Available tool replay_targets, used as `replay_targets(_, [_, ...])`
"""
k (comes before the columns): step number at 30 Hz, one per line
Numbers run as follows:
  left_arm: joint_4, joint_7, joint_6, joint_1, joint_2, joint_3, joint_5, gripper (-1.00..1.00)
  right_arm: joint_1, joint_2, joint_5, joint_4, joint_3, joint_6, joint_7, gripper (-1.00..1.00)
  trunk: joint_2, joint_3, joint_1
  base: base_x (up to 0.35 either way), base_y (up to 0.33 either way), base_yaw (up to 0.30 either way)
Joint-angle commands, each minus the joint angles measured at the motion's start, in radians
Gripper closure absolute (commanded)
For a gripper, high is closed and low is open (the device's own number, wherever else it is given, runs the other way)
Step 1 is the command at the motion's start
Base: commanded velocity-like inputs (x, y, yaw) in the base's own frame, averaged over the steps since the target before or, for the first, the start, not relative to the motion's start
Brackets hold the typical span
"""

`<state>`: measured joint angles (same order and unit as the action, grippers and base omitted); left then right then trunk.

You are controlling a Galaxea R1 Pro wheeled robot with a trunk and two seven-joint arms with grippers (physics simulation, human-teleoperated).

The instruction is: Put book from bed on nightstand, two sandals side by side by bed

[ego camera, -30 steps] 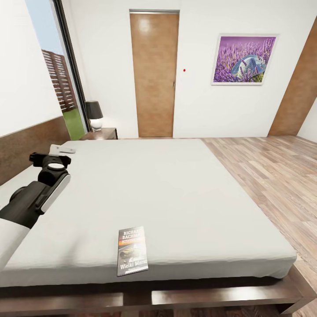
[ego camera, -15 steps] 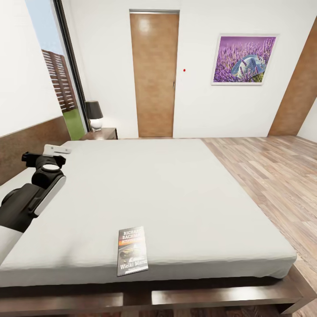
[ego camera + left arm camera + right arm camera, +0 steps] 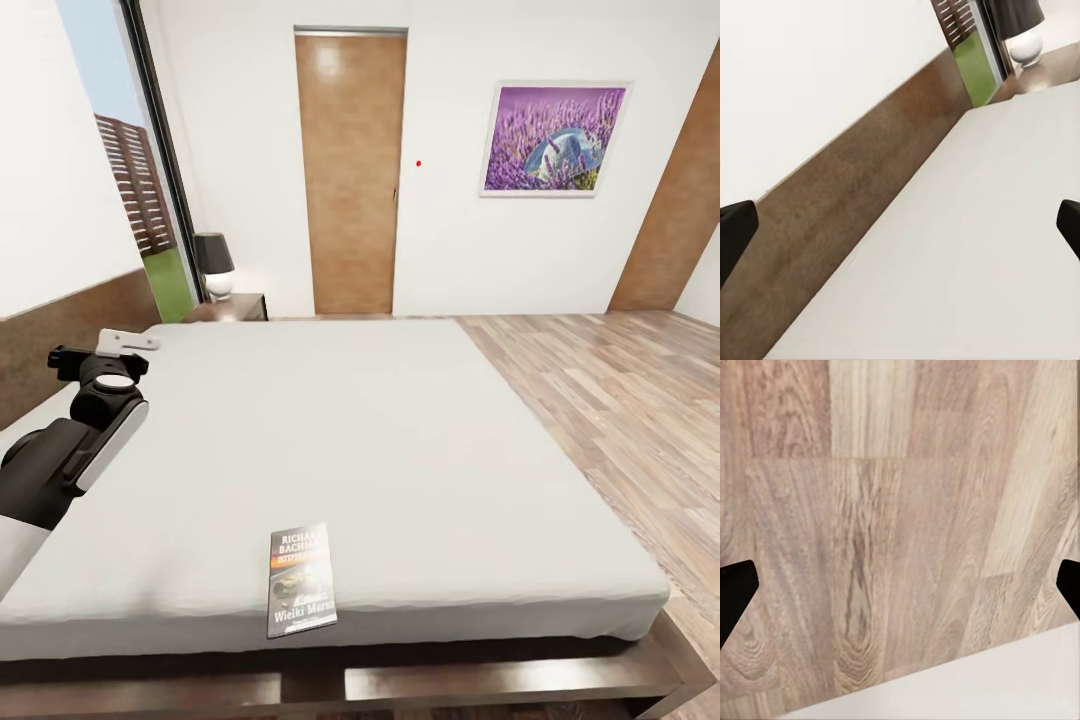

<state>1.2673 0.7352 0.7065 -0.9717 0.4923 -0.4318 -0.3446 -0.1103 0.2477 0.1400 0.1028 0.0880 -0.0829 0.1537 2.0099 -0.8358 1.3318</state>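
Reaching for book (image 3: pixel 301 580), lying flat near near side edge of bed (image 3: pixel 400 440). Left gripper (image 3: pixel 900 225) hovering wide open over mattress, far from book; right gripper (image 3: pixel 900 585) wide open over wood floor (image 3: pixel 870 510). Advising low, edge-on approach, pinching thin cover at bed edge.

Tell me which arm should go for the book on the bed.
Probably the left. The left gripper hangs open over the bed, on the same side as the book, which lies near the front edge. The right gripper, also open, faces the floor beside the mattress.
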Motion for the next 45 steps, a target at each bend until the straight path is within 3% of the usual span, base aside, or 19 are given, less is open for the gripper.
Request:
replay_targets(1, [0.001, 0.01, 0.003, -0.001, 0.001, -0.004, -0.01, -1.0, 0.0, 0.0, 0.01, 0.001, 0.008, -0.001, 0.001, -1.0, -0.007, 0.002, -0.004, 0.0, 0.0, 0.0])
replay_targets(21, [-0.012, 0.012, -0.001, 0.002, 0.003, -0.004, -0.008, -1.0, 0.001, -0.001, 0.01, 0.003, 0.009, -0.002, 0.001, -1.0, -0.147, 0.065, -0.081, 0.0, 0.0, 0.0])
replay_targets(31, [-0.013, 0.013, -0.005, 0.033, 0.005, -0.003, -0.008, -1.0, 0.001, 0.0, 0.01, 0.002, 0.009, -0.003, 0.001, -1.0, -0.217, 0.096, -0.119, 0.0, 0.0, 0.0])
replay_targets(39, [-0.025, 0.01, -0.007, 0.04, 0.039, -0.003, -0.008, -1.0, 0.001, -0.001, 0.009, 0.003, 0.009, -0.006, 0.001, -1.0, -0.273, 0.122, -0.15, 0.0, 0.0, 0.0])
replay_targets(45, [-0.083, 0.005, -0.022, 0.042, 0.066, -0.004, -0.01, -1.0, 0.003, -0.001, 0.008, 0.003, 0.009, -0.007, 0.001, -1.0, -0.315, 0.14, -0.173, 0.0, 0.0, 0.0])
